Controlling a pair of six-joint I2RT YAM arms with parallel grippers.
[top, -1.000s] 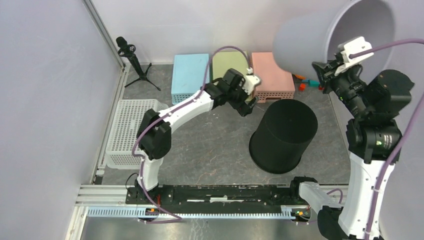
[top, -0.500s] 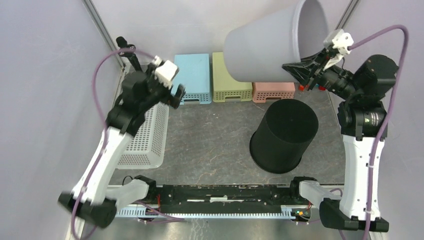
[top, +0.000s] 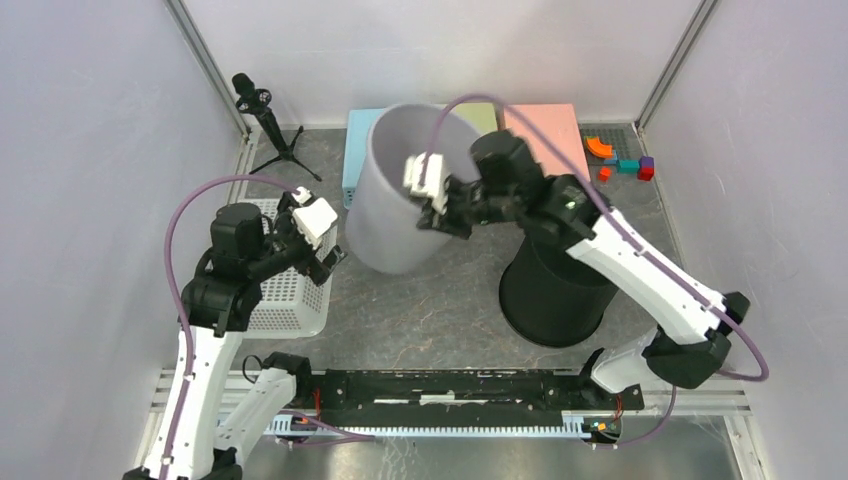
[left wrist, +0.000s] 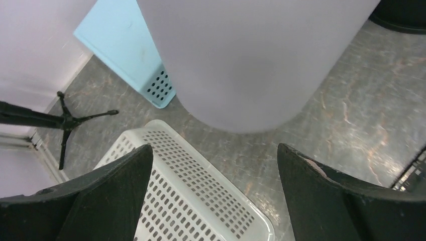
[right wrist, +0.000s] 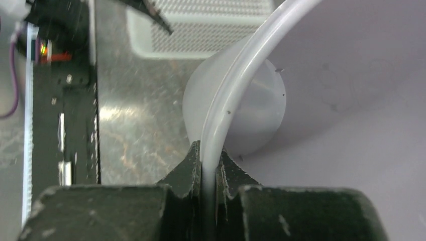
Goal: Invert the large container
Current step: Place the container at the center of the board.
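The large grey container [top: 395,210] is held mouth up over the middle of the table, tilted, with its base still in the air. My right gripper [top: 440,205] is shut on its near rim; in the right wrist view the rim [right wrist: 236,90] is pinched between the jaws of the gripper [right wrist: 207,155]. My left gripper [top: 322,245] is open and empty over the white basket, left of the container. The left wrist view shows the container's wall [left wrist: 251,60] ahead of the open gripper [left wrist: 213,150].
A black container [top: 565,270] stands upside down to the right, under my right arm. A white perforated basket [top: 270,290] lies at the left. Blue [top: 358,150] and pink [top: 550,125] boxes line the back. A small tripod [top: 265,115] stands back left, toy blocks [top: 620,160] back right.
The right arm has swung the grey container from high at the back right, mouth sideways, down over the table's middle, mouth up. The left arm has swung from the centre to over the white basket.
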